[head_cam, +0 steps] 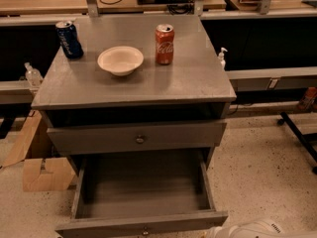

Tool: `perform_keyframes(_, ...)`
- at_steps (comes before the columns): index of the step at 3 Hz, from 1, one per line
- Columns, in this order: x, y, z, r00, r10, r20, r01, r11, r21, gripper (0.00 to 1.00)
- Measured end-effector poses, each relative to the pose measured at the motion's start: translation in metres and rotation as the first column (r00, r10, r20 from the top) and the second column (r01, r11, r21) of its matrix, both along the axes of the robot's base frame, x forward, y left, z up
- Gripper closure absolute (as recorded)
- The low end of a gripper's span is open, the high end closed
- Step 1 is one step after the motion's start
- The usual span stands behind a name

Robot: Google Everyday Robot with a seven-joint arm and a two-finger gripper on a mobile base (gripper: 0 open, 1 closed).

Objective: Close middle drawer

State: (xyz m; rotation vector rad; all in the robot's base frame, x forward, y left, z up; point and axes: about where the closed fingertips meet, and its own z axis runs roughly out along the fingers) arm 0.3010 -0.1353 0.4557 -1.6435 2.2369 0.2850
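Note:
The middle drawer (pixel 143 192) is pulled far out of the dark grey cabinet, and its grey box interior is bare. Its low flat front (pixel 99 227) lies at the bottom edge of the view, with a small round knob (pixel 144 230) at its centre. Above it, the taller-fronted drawer (pixel 89 140) stands out slightly. Only a white rounded part of my arm (pixel 252 229) shows, at the bottom edge just right of the open drawer's front corner. My gripper is out of view below the frame.
On the cabinet top (pixel 198 83) stand a blue can (pixel 69 39), a white bowl (pixel 120 60) and a red cola can (pixel 164 44). A cardboard box (pixel 39 167) lies on the floor to the left. A dark chair leg (pixel 297 133) lies on the speckled floor to the right.

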Motion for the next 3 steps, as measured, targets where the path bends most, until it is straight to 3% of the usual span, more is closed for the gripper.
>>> perform_keyframes(1,0.021,0.013,-0.032,0.9987,0.049,0.014,-0.050,0.999,0.005,1.00)
perform_keyframes(3,0.066,0.067,-0.094,0.9936,0.113,-0.002,-0.113,0.993,0.029,1.00)
